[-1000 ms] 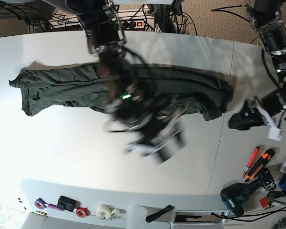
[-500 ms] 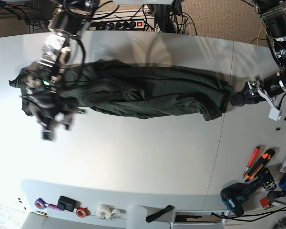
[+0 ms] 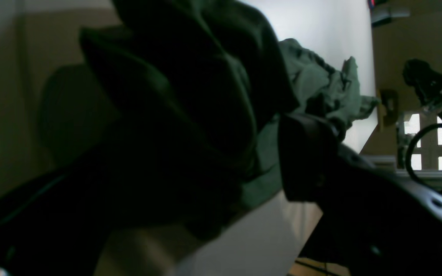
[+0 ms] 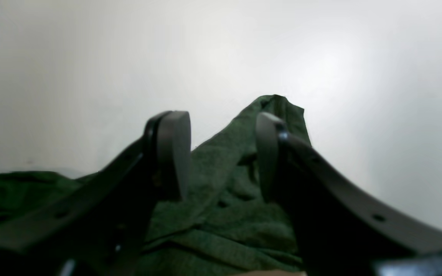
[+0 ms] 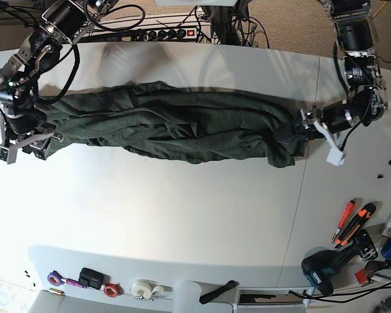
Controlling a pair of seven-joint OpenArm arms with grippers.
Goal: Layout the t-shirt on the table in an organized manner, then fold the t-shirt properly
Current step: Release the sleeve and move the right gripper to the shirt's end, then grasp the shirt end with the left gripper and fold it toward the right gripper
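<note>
The dark green t-shirt [image 5: 182, 127] lies bunched in a long band across the white table [image 5: 182, 215]. My left gripper [image 5: 302, 126] is at the shirt's right end. In the left wrist view it [image 3: 221, 168] is part open around a thick wad of the cloth [image 3: 205, 88]. My right gripper [image 5: 31, 134] is at the shirt's left end. In the right wrist view it [image 4: 221, 153] is open, its fingers [image 4: 173, 153] apart well above the cloth [image 4: 221, 214], whose tip points onto bare table.
Orange cutters [image 5: 352, 222], a drill [image 5: 326, 268] and a blue box lie at the front right. Tape rolls [image 5: 143, 288] and small items line the front edge. A power strip [image 5: 182, 31] and cables lie behind the table. A dark seam [image 5: 300, 215] crosses the table's right side.
My right arm swung from the table's middle to the shirt's left end. My left gripper moved in onto the shirt's right end and opened a little wider. The shirt is about as long as before.
</note>
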